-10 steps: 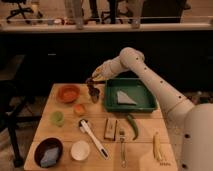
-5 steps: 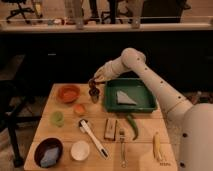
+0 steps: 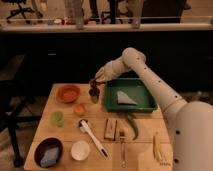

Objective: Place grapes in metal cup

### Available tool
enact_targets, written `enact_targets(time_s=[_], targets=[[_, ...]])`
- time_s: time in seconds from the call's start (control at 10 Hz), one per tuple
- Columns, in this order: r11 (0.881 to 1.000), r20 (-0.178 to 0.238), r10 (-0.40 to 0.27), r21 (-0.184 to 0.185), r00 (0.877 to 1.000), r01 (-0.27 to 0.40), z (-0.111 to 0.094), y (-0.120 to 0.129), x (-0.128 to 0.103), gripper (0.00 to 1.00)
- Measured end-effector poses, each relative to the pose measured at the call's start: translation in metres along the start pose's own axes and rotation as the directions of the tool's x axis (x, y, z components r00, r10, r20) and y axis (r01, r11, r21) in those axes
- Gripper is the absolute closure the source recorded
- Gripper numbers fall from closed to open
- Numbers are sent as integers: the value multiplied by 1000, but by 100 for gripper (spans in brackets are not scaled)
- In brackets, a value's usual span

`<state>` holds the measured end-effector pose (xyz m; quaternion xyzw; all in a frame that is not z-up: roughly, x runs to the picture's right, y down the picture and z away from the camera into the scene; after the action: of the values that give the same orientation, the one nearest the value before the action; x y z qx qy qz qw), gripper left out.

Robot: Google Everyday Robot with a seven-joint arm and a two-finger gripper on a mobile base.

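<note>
My gripper (image 3: 95, 81) is at the end of the white arm, at the back of the wooden table (image 3: 145, 160), just left of the green tray. It hangs directly over the metal cup (image 3: 94, 98), a small dark tumbler standing between the orange bowl and the tray. The grapes (image 3: 93, 90), a dark bumpy cluster, are right under the gripper at the cup's mouth. I cannot tell whether they are still held or rest in the cup.
An orange bowl (image 3: 68, 93), a small orange cup (image 3: 79, 109) and a light green cup (image 3: 57, 117) stand to the left. A green tray (image 3: 145, 102), a green chili (image 3: 134, 126), corn (image 3: 158, 146), a white brush (image 3: 93, 137), a fork (image 3: 122, 147) and two front bowls (image 3: 48, 151) are also here.
Almost nothing has changed. The gripper stays over the metal cup with the grapes beneath it, shifting only very slightly.
</note>
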<state>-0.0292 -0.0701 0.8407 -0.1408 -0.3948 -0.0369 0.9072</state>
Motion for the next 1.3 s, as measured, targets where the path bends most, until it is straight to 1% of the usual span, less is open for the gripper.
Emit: enact_targets(time_s=[0.3,0.5,0.7,0.9,1.0,1.1,1.2,1.3], targets=[[1000,6,6,-18,1000,-6,9,-2,6,100],[1000,8,3,-26,1000,-2,12,-3,4,99],[1000,7,4,-25,1000,-4,11,-2,5,84],[1000,7,4,-26,1000,-4,12,-2,5,61],[1000,7,3,-26,1000,-3,12,-2,4,53],[1000,7,4,-27,1000,-3,12,-2,5,44],[1000,7,4,-26,1000,-4,11,-2,5,32],[1000,7,4,-26,1000,-4,12,-2,5,23]])
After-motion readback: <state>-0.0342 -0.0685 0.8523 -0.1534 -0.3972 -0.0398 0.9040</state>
